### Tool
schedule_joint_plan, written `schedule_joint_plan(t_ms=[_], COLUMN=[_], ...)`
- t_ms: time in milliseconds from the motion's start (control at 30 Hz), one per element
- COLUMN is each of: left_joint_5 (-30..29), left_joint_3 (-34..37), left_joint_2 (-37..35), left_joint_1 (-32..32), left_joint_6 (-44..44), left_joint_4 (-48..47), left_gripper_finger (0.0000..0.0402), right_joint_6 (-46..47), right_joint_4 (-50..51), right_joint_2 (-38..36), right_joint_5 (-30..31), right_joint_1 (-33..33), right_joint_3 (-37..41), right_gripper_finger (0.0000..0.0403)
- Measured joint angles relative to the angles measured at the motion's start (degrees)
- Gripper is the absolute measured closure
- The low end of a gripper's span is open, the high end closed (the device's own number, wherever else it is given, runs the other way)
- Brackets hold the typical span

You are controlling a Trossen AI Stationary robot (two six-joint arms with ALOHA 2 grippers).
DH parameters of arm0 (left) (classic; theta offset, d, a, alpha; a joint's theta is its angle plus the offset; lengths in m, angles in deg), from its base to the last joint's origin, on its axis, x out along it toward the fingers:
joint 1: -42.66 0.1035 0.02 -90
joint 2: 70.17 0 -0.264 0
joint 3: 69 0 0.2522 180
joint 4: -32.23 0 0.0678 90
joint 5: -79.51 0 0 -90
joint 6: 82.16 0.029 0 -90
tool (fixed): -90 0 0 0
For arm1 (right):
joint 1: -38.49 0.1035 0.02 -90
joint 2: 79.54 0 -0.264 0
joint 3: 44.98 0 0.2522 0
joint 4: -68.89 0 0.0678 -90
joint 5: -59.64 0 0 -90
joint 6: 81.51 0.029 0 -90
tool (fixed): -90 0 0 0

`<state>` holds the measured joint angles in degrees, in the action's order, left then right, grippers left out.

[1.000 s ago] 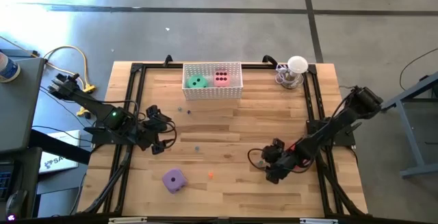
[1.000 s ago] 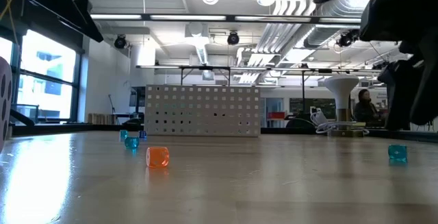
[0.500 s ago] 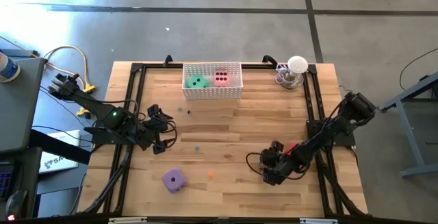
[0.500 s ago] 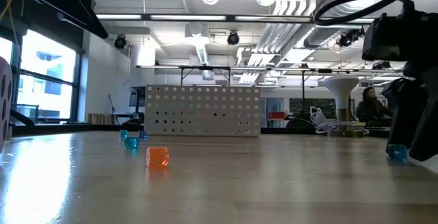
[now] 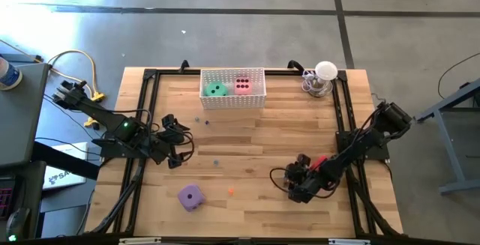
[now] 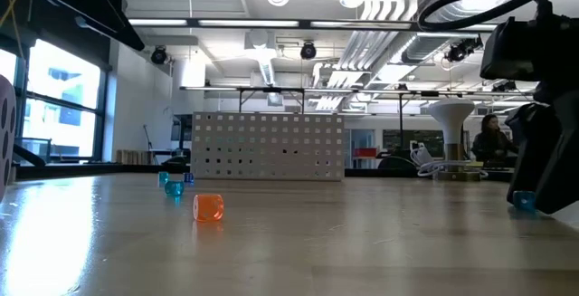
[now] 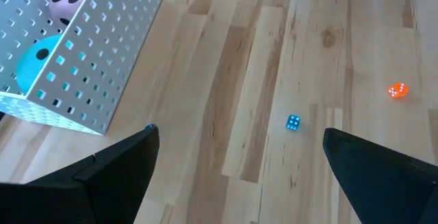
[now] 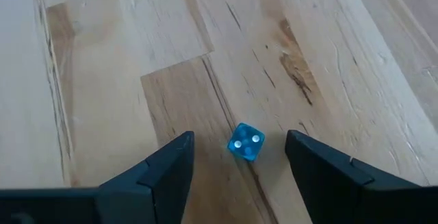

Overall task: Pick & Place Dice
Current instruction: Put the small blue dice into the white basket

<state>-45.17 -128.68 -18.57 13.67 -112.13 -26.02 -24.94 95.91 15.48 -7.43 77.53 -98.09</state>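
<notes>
The purple die [image 5: 190, 196] rests on one face near the table's near edge, and its pipped face shows at the low view's left edge [image 6: 4, 133]. The green die [image 5: 217, 89] and the pink die [image 5: 242, 85] lie in the white perforated basket [image 5: 232, 100] at the far edge. No red die shows. My right gripper [image 5: 295, 185] is open and low over the table's right half. Its fingers stand on either side of a tiny blue die [image 8: 245, 142] without touching it. My left gripper [image 5: 178, 144] waits open at the left side.
A tiny orange die [image 6: 208, 207] and tiny blue ones [image 6: 172, 185] lie scattered mid-table. A white globe on a wire stand [image 5: 324, 76] sits in the far right corner. Black rails [image 5: 144, 110] frame the wooden tabletop. A few tiny blue dice lie between the basket and the purple die.
My right gripper has come down toward the table and slightly toward the near edge, so its open fingers now stand around the tiny blue die. The dice and the basket have kept their places.
</notes>
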Motion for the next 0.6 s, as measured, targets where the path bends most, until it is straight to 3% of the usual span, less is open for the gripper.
schedule_joint_plan(t_ms=[600], left_joint_5=[0.0], left_joint_3=[0.1], left_joint_2=[0.0], left_joint_1=[0.0], left_joint_6=[-1.2], left_joint_4=[0.0], left_gripper_finger=[0.0002], right_joint_6=[-3.3], right_joint_4=[0.6], right_joint_2=[0.1], right_joint_5=[-0.2], right_joint_1=[-0.1], right_joint_3=[0.1], right_gripper_finger=[0.0338])
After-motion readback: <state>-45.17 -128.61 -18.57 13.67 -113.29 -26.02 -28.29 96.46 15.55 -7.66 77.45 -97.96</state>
